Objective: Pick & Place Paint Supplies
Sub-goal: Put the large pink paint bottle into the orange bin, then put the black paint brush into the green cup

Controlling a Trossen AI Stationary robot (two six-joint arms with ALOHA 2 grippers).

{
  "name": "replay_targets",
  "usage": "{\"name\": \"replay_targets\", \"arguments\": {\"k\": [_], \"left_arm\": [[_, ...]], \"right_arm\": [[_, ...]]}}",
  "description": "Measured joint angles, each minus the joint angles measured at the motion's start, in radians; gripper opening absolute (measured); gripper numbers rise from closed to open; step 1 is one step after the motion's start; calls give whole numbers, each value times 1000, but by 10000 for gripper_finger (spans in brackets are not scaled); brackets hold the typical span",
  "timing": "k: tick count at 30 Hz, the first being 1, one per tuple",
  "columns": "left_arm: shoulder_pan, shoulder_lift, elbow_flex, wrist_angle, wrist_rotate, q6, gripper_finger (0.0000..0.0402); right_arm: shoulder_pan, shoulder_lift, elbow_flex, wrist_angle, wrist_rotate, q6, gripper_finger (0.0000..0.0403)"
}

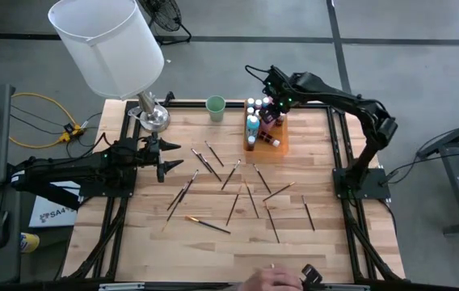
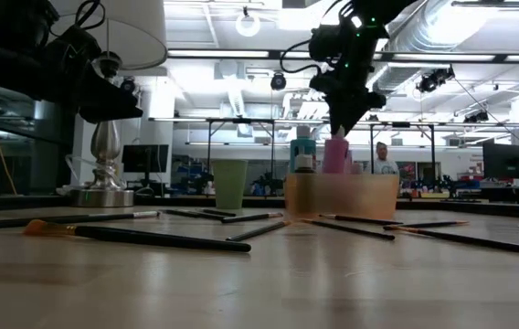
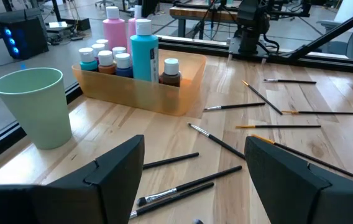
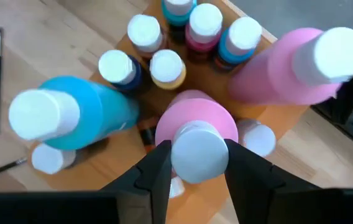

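An orange tray (image 1: 278, 150) at the table's far right holds several pale-capped paint bottles, among them a tall teal one (image 4: 96, 115) and a tall pink one (image 4: 282, 71). My right gripper (image 1: 271, 103) hangs over the tray's far end, shut on a second tall pink bottle (image 2: 335, 155). Thin dark-handled paintbrushes (image 1: 230, 175) lie scattered flat on the wooden table. My left gripper (image 1: 167, 167) waits open and level at the table's left, touching nothing. My right gripper pinches the pink bottle's white cap (image 4: 183, 155) between its two fingers (image 4: 158, 171), one on each side. It comes from above, pointing steeply down. The bottle stands upright below the fingers, its lower part behind the tray's wall (image 2: 342, 196).
A pale green cup (image 1: 216, 107) stands left of the tray. A large white lampshade (image 1: 108, 40) on a silver base (image 1: 153, 118) stands at the far left. A person's hand (image 1: 270, 280) shows at the near edge. Bare wood lies near the front.
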Motion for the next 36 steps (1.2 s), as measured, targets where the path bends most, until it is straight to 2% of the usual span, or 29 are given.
{"name": "replay_targets", "arguments": {"k": [5, 10, 16, 23, 30, 36], "left_arm": [[0, 0, 0, 0, 0, 0, 273], [0, 0, 0, 0, 0, 0, 273], [0, 0, 0, 0, 0, 0, 273], [0, 0, 0, 0, 0, 0, 273], [0, 0, 0, 0, 0, 0, 273], [0, 0, 0, 0, 0, 0, 273]], "right_arm": [[-2, 11, 0, 11, -45, 5, 130], [-1, 11, 0, 16, -30, 23, 136], [-2, 10, 0, 21, 6, 53, 177], [-1, -2, 0, 23, -26, 77, 220], [11, -75, 0, -7, -10, 105, 218], [58, -154, 0, -103, -11, 102, 210]]}}
